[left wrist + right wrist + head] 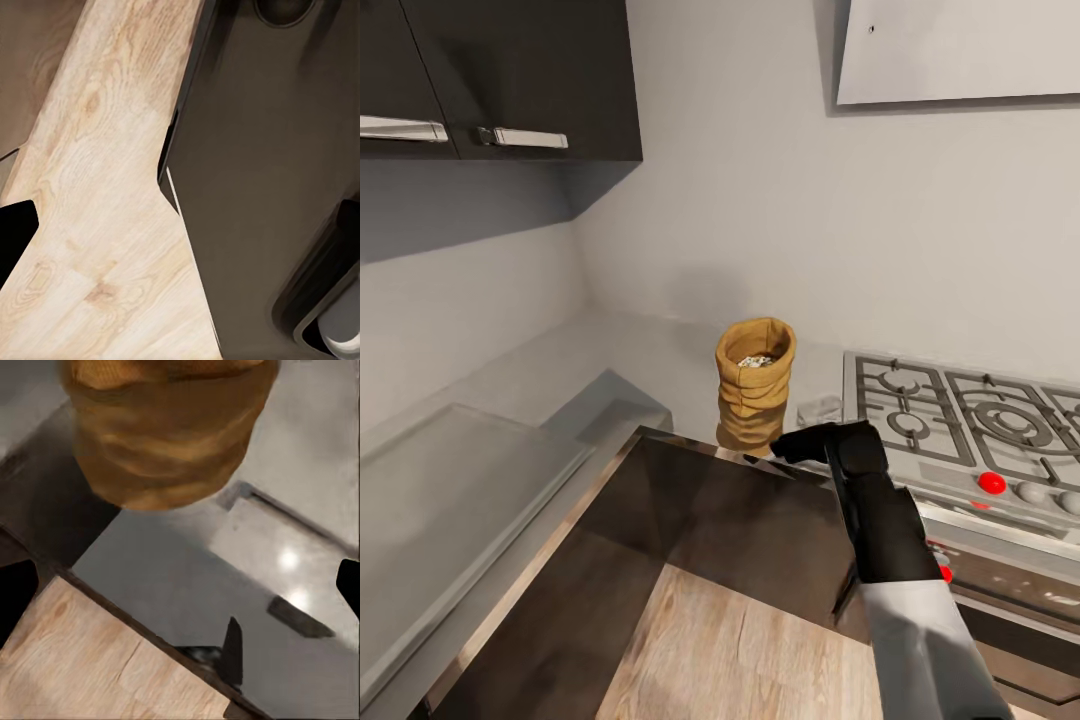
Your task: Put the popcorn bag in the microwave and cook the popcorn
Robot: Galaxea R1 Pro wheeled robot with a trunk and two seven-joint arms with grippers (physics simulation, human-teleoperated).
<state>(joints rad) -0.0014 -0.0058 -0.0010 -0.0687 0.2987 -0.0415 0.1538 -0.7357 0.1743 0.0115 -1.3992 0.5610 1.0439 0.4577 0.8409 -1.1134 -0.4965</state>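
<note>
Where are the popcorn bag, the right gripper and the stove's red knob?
popcorn bag [752, 400]: head view, wrinkled side.
right gripper [788, 446]: head view, dark tip beside the bag.
red knob [991, 483]: head view, knob face.

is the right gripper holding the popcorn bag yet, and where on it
No. The right gripper is open just short of the popcorn bag, at its lower side; nothing is held.

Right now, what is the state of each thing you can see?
bag: upright on the countertop, mouth open, not held
popcorn: inside the bag, visible through the mouth
right claw: beside the bag's base, fingers spread wide, empty
stove: burners bare
upper cabinet: doors closed
</note>
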